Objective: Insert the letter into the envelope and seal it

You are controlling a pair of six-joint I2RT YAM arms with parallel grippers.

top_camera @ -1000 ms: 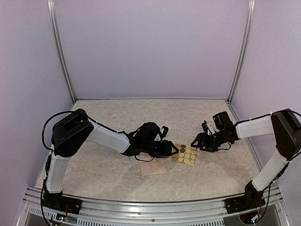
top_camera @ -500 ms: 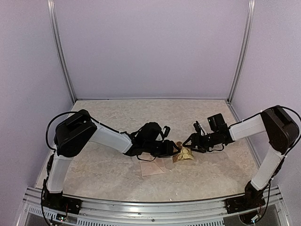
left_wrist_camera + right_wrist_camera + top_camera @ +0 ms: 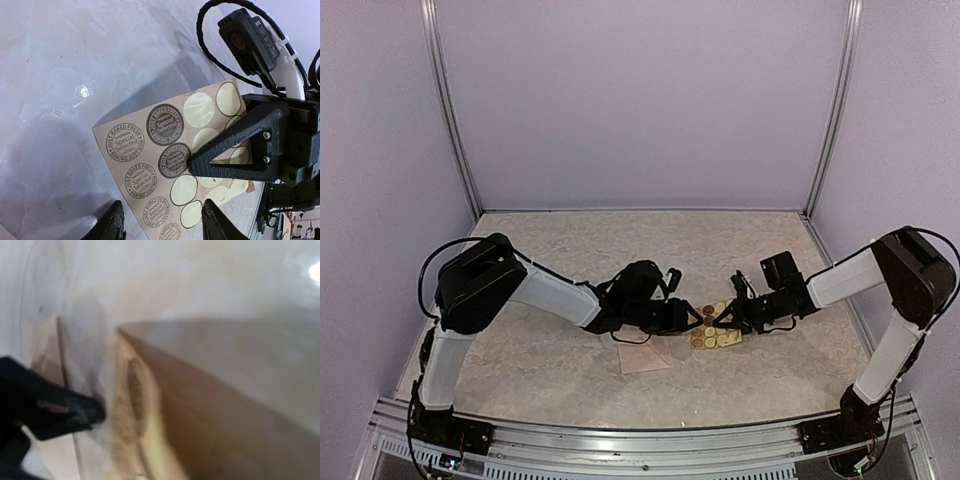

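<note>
Mid-table's tight: we've got the left gripper (image 3: 692, 318) & right gripper (image 3: 728, 318) nose to nose over the sticker sheet (image 3: 716, 330), barely a gap btwn them. The envelope (image 3: 645, 356) lies flat just on the near side. Far half of the table (image 3: 620, 240) gives us open room.

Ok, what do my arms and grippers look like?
The left arm and right arm match: white link shells between bulky black joints. The left gripper and right gripper are black; the right's angular finger shows two silver screws, with a black wrist camera, looped black cable and white zip tie behind.
</note>
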